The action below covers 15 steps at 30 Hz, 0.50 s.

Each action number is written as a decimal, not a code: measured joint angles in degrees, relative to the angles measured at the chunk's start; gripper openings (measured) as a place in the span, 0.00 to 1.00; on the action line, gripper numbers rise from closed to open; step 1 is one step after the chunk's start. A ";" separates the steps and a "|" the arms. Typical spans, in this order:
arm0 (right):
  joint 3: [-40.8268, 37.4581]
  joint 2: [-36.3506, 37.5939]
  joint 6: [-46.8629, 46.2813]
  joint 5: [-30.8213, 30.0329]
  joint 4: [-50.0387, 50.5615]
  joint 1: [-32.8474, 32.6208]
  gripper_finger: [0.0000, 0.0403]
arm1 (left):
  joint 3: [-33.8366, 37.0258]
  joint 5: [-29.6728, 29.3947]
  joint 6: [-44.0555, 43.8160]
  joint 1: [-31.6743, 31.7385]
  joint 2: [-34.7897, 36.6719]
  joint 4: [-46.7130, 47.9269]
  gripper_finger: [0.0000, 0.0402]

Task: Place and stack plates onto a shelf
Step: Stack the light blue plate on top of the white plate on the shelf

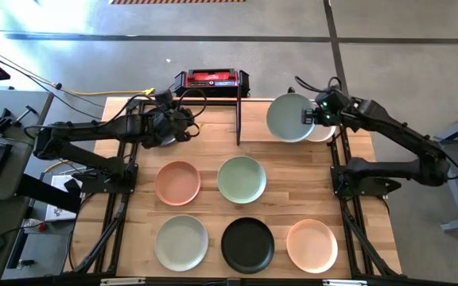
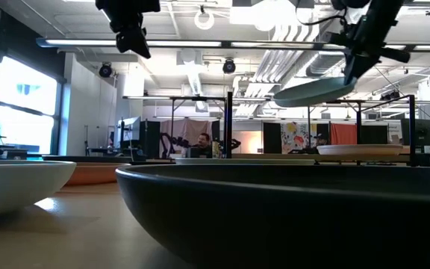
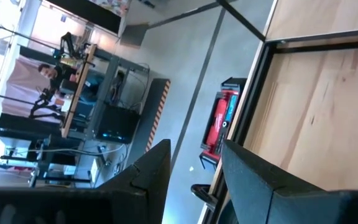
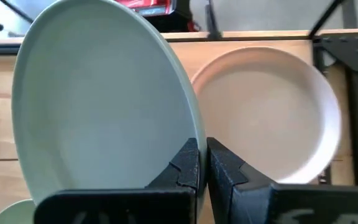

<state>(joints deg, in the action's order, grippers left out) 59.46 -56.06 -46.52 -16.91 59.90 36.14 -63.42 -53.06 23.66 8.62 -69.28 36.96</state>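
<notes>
My right gripper (image 1: 312,117) is shut on a pale sage plate (image 1: 290,117) held above the shelf (image 1: 213,131), right of its upright black bar (image 1: 238,111). Under its right edge, the beige plate (image 4: 272,112) lies flat on the shelf board. My left gripper (image 1: 188,119) hangs open and empty above the shelf's left half, raised high in the low view (image 2: 133,30). On the table lie a peach plate (image 1: 177,182), a sage plate (image 1: 241,179), another sage plate (image 1: 181,242), a black plate (image 1: 247,244) and a second peach plate (image 1: 312,245). The left arm may hide the second black plate. My right gripper pinches the sage plate's rim (image 4: 194,134) on the side toward the table's right, with one finger over the plate's inner face and one under it. The fingers come steeply down from the right. The plate (image 2: 312,91) is lifted clear and slopes slightly down away from the gripper.
A red and black device (image 1: 211,79) sits on the floor just beyond the shelf's far edge. Black frame tubes (image 1: 336,159) run along both table sides. Bare wood shows on the shelf between the upright bar and the left gripper. People sit in the room behind.
</notes>
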 joint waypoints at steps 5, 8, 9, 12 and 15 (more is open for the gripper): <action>-2.34 3.69 -1.05 -4.29 0.38 0.00 0.00 | 0.00 0.01 -0.02 1.10 0.00 -0.01 0.33; -2.80 4.42 1.33 -6.86 1.47 0.02 0.00 | 0.00 -0.01 0.00 1.58 0.00 -0.04 0.33; -2.97 4.42 2.62 -7.52 1.69 0.22 0.00 | 0.00 0.01 -0.01 1.62 0.00 -0.05 0.33; -3.37 3.81 5.36 -8.07 1.97 1.54 0.00 | 0.00 -0.01 0.00 1.62 0.00 -0.07 0.33; -3.41 2.20 6.47 -9.01 2.05 3.02 0.00 | 0.00 -0.01 -0.02 1.60 0.00 -0.22 0.33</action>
<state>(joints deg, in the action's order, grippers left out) 56.05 -53.85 -40.05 -25.92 61.95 39.16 -63.42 -53.08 23.64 10.22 -69.28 36.74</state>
